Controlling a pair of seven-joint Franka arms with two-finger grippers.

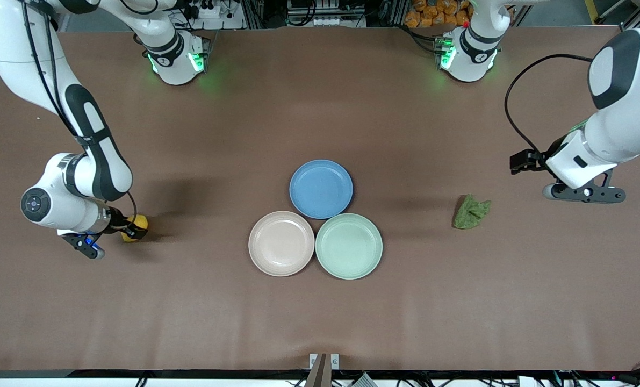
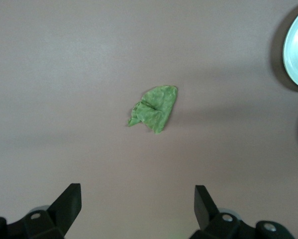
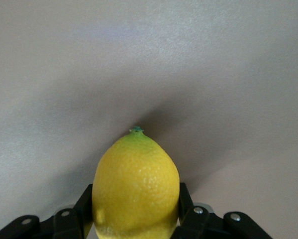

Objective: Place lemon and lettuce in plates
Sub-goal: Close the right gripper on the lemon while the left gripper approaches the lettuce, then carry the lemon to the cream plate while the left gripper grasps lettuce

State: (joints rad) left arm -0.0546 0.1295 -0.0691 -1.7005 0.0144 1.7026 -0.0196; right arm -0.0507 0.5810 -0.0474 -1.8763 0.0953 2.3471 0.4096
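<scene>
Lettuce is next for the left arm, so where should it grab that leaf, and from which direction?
Judging by its low, crumpled shape, pinch the raised fold in the middle of the wrinkly green lettuce leaf, coming straight down from above with the open left tool.

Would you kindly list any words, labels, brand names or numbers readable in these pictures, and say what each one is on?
None can be read. The lemon, lettuce, pink plate, green plate and blue plate are all unmarked, and any marks on the arms are too small to read.
</scene>
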